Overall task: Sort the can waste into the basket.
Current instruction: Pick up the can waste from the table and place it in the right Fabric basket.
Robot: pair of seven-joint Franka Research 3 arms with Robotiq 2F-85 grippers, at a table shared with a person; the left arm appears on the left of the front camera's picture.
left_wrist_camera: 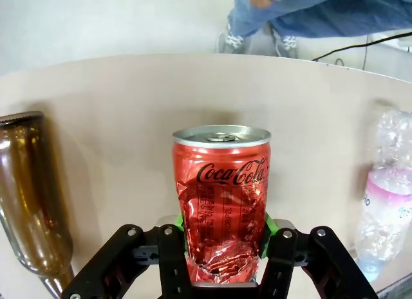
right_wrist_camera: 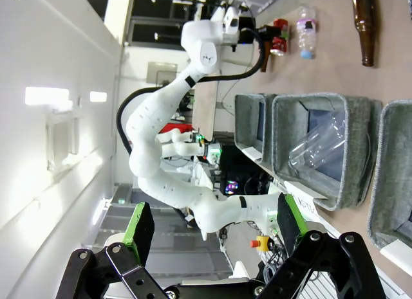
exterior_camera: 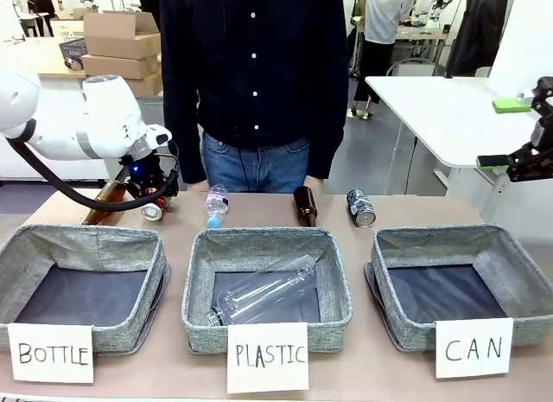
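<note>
Lining the table (exterior_camera: 259, 213) are three grey baskets, the CAN basket (exterior_camera: 518, 268) rightmost, two brown bottles (exterior_camera: 304, 205) (left_wrist_camera: 29, 196), and two cans: the dark can (exterior_camera: 360, 207) lying behind it, the red can (left_wrist_camera: 222, 196) clamped in the left end effector (left_wrist_camera: 222, 251), the right end effector (right_wrist_camera: 212, 228) spread wide.

There are three grey baskets (exterior_camera: 86, 235) (exterior_camera: 259, 236) (exterior_camera: 432, 233) and three paper signs (exterior_camera: 50, 353) (exterior_camera: 268, 357) (exterior_camera: 473, 347). One red can (left_wrist_camera: 222, 196) and one dark can (exterior_camera: 361, 207) make two. There are two brown bottles (exterior_camera: 105, 201) (exterior_camera: 304, 206) and two clear plastic bottles (exterior_camera: 216, 206) (exterior_camera: 268, 290).
</note>
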